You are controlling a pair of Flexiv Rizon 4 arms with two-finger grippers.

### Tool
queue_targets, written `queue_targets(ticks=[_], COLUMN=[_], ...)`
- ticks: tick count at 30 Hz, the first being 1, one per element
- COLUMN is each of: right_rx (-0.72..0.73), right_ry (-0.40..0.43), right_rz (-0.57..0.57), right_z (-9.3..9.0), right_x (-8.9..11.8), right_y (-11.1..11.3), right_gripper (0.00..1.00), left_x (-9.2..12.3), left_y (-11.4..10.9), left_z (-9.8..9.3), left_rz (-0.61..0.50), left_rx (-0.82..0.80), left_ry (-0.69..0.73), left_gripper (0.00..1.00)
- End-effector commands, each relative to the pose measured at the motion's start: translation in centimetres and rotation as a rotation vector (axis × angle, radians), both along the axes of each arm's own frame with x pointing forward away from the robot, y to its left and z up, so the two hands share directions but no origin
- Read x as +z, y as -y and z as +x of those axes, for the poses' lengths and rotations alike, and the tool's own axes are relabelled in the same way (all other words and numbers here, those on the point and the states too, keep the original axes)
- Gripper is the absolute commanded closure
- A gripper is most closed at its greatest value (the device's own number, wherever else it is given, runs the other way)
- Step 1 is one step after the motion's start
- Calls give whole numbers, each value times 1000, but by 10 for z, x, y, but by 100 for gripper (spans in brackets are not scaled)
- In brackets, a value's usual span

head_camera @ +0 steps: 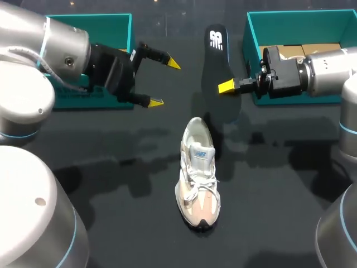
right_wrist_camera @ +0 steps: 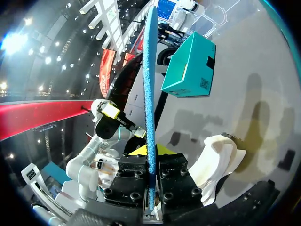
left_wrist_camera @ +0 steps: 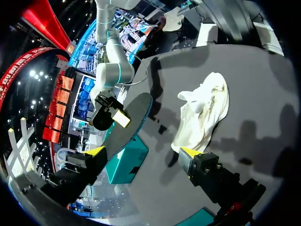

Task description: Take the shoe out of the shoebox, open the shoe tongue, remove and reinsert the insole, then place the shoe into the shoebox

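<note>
Dark surface (head_camera: 111, 167) has the shoe (head_camera: 198, 173) lying toe toward the robot, heel away. Right end effector (head_camera: 227, 86) pinches the insole (head_camera: 216, 56), left end effector (head_camera: 165, 83) spread wide.

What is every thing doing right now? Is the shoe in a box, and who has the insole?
shoe: on the table, standing on its sole, outside both boxes.
insole: out of the shoe, held by the right end effector.
left end effector: open, holding nothing.
right end effector: shut on the insole.
left teal box: open, no shoe inside.
right teal box: open, another shoe inside.
</note>
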State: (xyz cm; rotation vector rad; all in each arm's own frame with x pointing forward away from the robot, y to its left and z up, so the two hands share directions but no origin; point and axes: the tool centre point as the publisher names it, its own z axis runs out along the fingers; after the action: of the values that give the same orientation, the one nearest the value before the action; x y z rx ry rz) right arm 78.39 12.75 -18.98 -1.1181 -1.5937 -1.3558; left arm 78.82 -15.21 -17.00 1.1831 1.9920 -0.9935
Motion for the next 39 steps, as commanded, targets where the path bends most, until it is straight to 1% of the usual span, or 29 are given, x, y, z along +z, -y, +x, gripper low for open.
queue_targets(ticks=[1,2,4,6,10,11,12,22,24,26,28,33,35,39], right_rx=[-75,-79,-82,-111,-104,-102,-102,-102,-102,-102,-113,-80,-78,-78], right_ry=[33,33,49,63,90,89,89,89,89,129,144,186,187,187], right_rz=[15,8,32,23,28,15,15,15,15,45,31,35,37,37], right_z=[6,7,7,8,7,7,7,7,7,6,6,5,6,6], right_x=[-10,-13,-16,-20,-29,-32,-32,-32,-32,-37,-46,-57,-61,-61], right_y=[0,-1,-2,-2,-3,-3,-3,-3,-3,-10,-17,-25,-26,-26], right_gripper=[100,100,100,100,100,100,100,100,100,100,100,100,100,100], left_x=[-14,-17,-25,-32,-44,-48,-50,-50,-65,-77,-86,-101,-110,-110], left_y=[6,5,3,2,-1,-3,-6,-6,0,0,-3,-13,-17,-17], left_z=[-3,-2,-1,0,-2,-3,-6,-6,-10,-13,-14,-22,-23,-23], left_rz=[106,133,193,226,275,299,321,321,342,361,380,371,413,413], left_rx=[86,100,134,187,262,292,329,329,409,469,507,538,548,548], left_ry=[-99,-139,-229,-303,-452,-469,-417,-417,-488,-522,-544,-607,-630,-630], left_gripper=[0,0,0,0,0,0,0,0,0,0,0,0,0,0])
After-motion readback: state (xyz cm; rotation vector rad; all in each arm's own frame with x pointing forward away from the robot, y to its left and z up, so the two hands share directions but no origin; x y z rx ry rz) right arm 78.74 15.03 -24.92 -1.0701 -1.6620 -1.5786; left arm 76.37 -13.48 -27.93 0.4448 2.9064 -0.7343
